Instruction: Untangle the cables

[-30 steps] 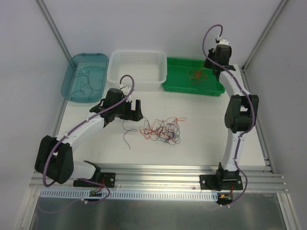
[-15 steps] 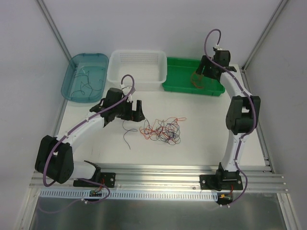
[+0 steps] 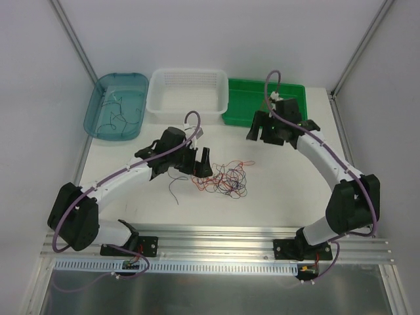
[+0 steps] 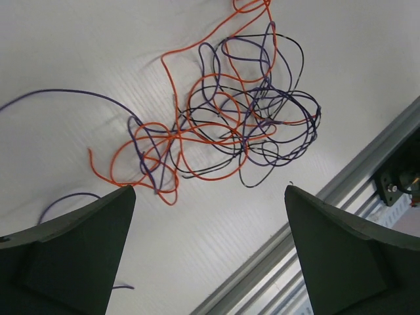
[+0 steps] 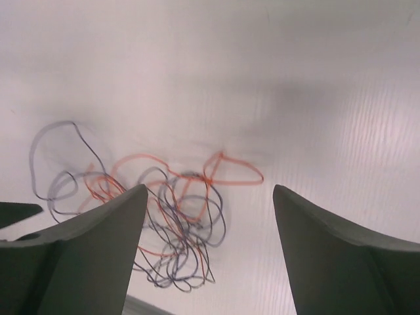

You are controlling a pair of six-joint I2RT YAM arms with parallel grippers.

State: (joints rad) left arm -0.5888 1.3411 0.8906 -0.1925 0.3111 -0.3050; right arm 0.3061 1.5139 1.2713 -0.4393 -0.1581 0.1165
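The cables (image 3: 221, 178) lie as a tangle of thin orange, black and purple loops on the white table, between the two arms. My left gripper (image 3: 197, 165) hangs open just left of the tangle. In the left wrist view the cables (image 4: 223, 125) lie beyond the open gripper (image 4: 210, 188), with nothing between the fingers. My right gripper (image 3: 261, 134) is open and hovers above the table, behind and to the right of the tangle. The right wrist view shows the cables (image 5: 170, 216) blurred below the empty open gripper (image 5: 210, 186).
A loose purple wire (image 3: 174, 190) trails left of the tangle. Along the back stand a teal bin (image 3: 98, 115) holding a few wires, a white basket (image 3: 157, 98) and a green tray (image 3: 236, 117). An aluminium rail (image 4: 367, 164) runs along the near table edge.
The right arm swung from over the green tray down toward the tangle, and its gripper opened. The left gripper shifted right, closer to the tangle, staying open.
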